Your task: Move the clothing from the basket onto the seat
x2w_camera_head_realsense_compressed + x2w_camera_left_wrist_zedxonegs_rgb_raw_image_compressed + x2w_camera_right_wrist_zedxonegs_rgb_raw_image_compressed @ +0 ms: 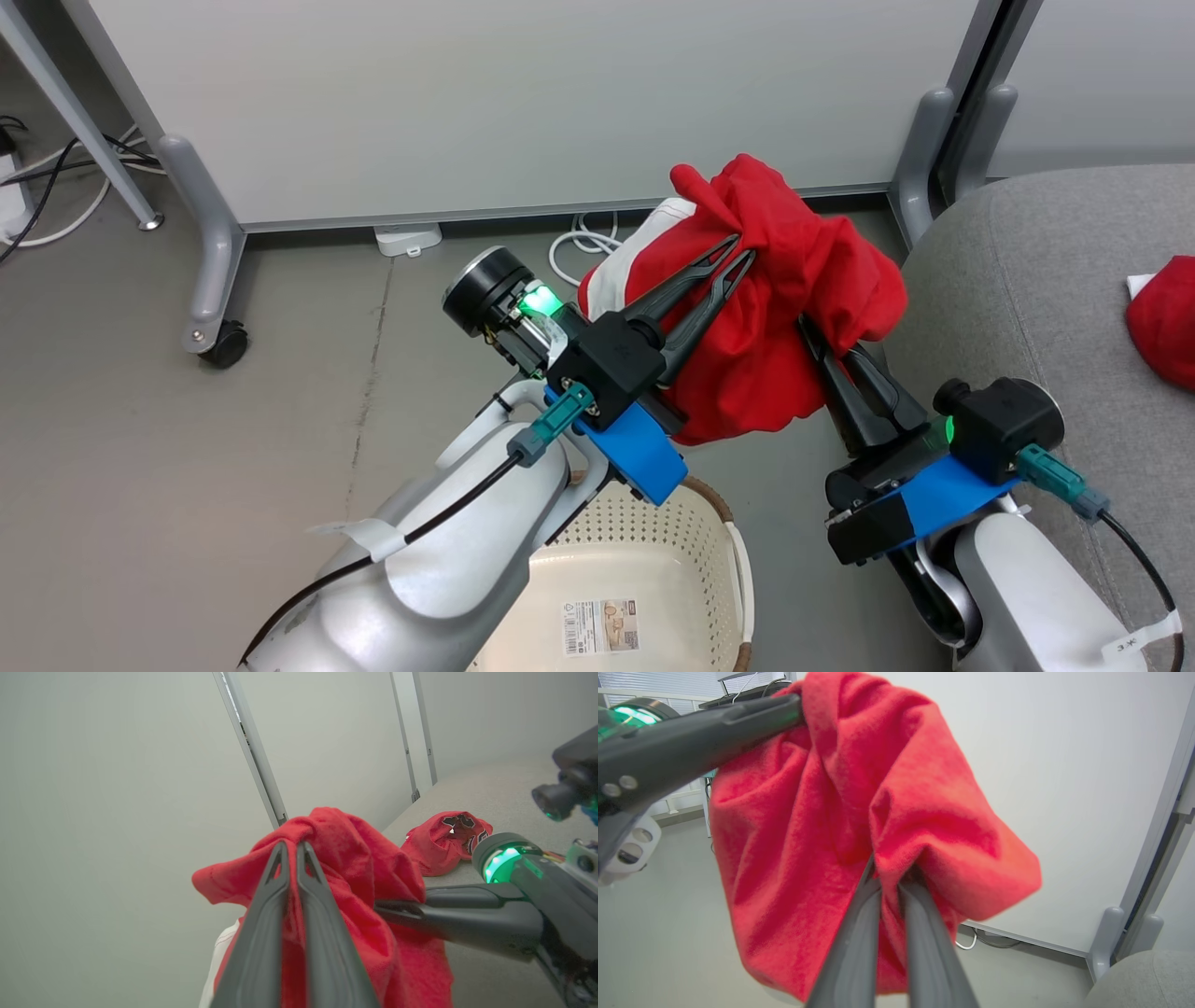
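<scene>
Aloft, the red garment (756, 373) hung bunched, white trim on its left, long axis dropping from the pinch. Jaws of the left gripper (739, 252) and right gripper (888, 883) were clamped on its folds.

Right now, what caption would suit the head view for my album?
Left claw and right claw hold a red garment clear of the basket, beside the seat bearing another garment.
</scene>
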Tool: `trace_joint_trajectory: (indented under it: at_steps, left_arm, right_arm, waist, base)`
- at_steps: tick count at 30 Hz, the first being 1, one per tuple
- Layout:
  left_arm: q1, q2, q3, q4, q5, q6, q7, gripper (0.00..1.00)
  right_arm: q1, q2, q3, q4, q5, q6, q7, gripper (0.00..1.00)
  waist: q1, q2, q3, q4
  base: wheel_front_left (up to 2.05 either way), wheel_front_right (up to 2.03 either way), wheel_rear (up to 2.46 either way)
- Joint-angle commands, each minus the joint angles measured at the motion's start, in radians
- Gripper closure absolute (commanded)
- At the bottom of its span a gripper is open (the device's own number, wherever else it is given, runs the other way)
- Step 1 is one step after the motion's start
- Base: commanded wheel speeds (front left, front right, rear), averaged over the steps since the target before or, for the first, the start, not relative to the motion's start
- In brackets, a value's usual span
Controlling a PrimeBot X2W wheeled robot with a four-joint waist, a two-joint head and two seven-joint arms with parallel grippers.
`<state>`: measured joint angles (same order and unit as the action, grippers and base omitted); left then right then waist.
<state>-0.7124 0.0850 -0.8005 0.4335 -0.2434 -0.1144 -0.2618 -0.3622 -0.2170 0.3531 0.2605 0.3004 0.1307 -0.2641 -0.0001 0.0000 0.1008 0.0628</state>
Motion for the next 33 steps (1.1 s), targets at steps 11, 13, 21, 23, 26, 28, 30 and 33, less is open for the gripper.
trace_joint_trajectory:
  at_steps: [11,13,21,23,26,28,30,33]
  left_arm:
    - [0.012,0.004,0.017,-0.005,0.015,0.013,-0.005,0.0]
    - [0.014,0.005,0.018,-0.004,0.015,0.012,-0.005,0.0]
    - [0.025,0.006,0.022,-0.004,0.02,0.013,-0.005,0.0]
    - [0.029,0.007,0.022,-0.004,0.02,0.013,-0.005,0.0]
    - [0.038,0.009,0.018,-0.001,0.022,0.012,-0.005,0.0]
    - [0.041,0.01,0.017,0.001,0.022,0.01,-0.004,0.0]
    - [0.048,0.011,0.013,0.002,0.022,0.009,-0.004,0.0]
    - [0.052,0.014,0.01,0.004,0.022,0.008,-0.004,0.0]
  right_arm:
    - [0.018,0.01,-0.012,-0.008,0.003,0.0,0.0,1.0]
    - [0.023,0.012,-0.013,-0.008,0.002,0.0,0.0,1.0]
    - [0.035,0.016,-0.021,-0.008,0.004,0.0,0.0,1.0]
    - [0.04,0.018,-0.027,-0.009,0.003,0.0,0.0,1.0]
    - [0.046,0.021,-0.039,-0.011,0.0,0.0,0.0,1.0]
    - [0.05,0.023,-0.047,-0.013,-0.003,0.0,0.0,1.0]
    - [0.054,0.026,-0.059,-0.014,-0.007,0.0,0.0,1.0]
    - [0.061,0.031,-0.077,-0.018,-0.011,0.0,0.0,1.0]
  waist:
    - [0.0001,0.0,-0.001,-0.003]
    - [0.0001,0.0,-0.002,-0.004]
    - [0.0001,0.0,-0.007,-0.011]
    - [0.0001,0.0,-0.006,-0.014]
    - [0.0001,0.0,-0.002,-0.021]
    - [0.0001,0.0,0.002,-0.029]
    - [0.0001,0.0,0.006,-0.038]
    - [0.0001,0.0,0.014,-0.054]
  base:
    - [0.0,0.0,0.0]
    - [0.0,0.0,0.0]
    - [0.0,0.0,0.0]
    - [0.0,0.0,0.0]
    - [0.0,0.0,0.0]
    - [0.0,0.0,0.0]
    - [0.0,0.0,0.0]
    - [0.0,0.0,0.0]
